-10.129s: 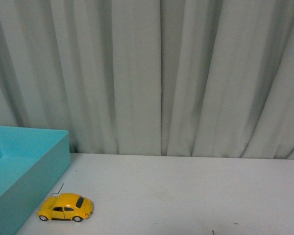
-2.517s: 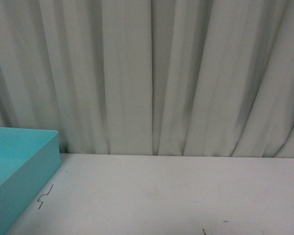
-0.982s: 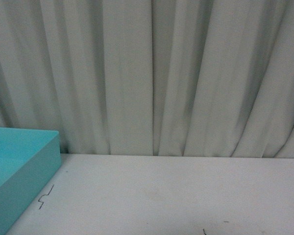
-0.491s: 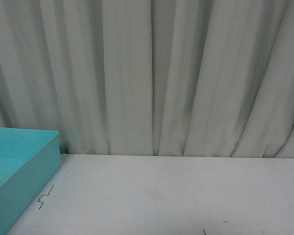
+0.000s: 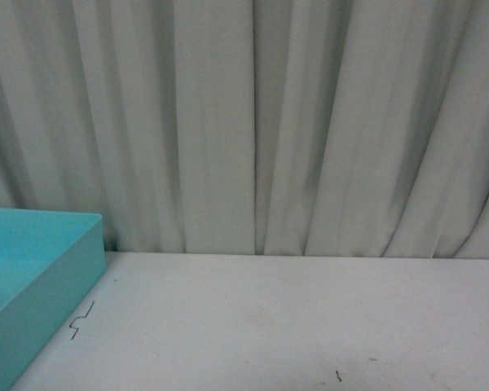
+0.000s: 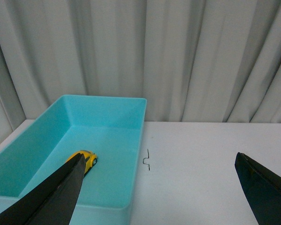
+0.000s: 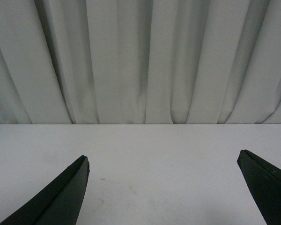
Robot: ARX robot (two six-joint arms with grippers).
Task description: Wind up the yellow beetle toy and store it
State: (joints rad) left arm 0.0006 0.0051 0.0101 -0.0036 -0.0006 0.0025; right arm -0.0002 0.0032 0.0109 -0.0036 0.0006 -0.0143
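Both grippers' jaws stand wide apart, holding nothing; the small glossy yellow beetle toy car (image 6: 85, 159) lies inside the turquoise plastic bin (image 6: 107, 104).

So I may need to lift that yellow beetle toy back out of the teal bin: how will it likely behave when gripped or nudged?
The yellow beetle toy sits on its wheels on the teal bin's flat floor, so a nudge will probably make it roll. Its glossy, rounded shell looks slippery, so jaws may slide off the roof; gripping its sides seems safer. It looks small and rigid, probably light.
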